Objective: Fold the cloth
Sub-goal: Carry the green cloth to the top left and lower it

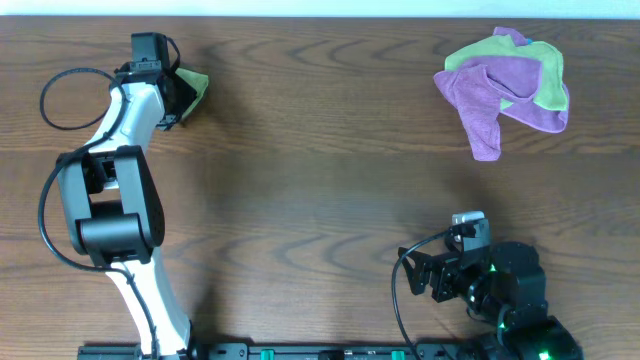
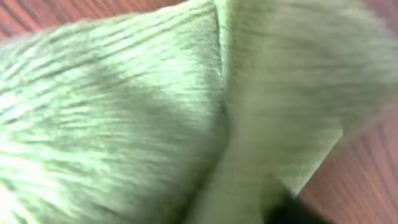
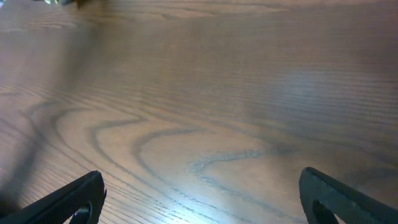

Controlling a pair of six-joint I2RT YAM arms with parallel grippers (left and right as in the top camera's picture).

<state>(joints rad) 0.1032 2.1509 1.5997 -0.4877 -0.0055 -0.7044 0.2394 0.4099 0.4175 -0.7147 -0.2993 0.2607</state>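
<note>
A: where's the cloth?
B: green cloth [image 1: 196, 88] is at the far left corner of the table [image 1: 320, 180], bunched up right at the left gripper [image 1: 182, 97]. From overhead only a small bit pokes out past it

A: is the left gripper holding it?
B: can't tell. The left wrist view is nearly all green cloth [image 2: 124, 124], blurred and close to the lens, fingers hidden. A bit of wood shows at the right edge and top left corner

A: flat or lifted?
B: can't tell that either. It looks crumpled, not spread

A: right gripper?
B: right gripper [image 1: 413, 276] is at the near edge on the right side, arm tucked in, well apart from any cloth. Its wrist view shows both fingers [image 3: 74, 202] spread wide over bare wood

A: anything else?
B: pile of cloths [image 1: 505, 85] at the far right corner, purple and green tangled together, neither arm touching it. A black cable [image 1: 60, 100] loops beside the left arm
</note>
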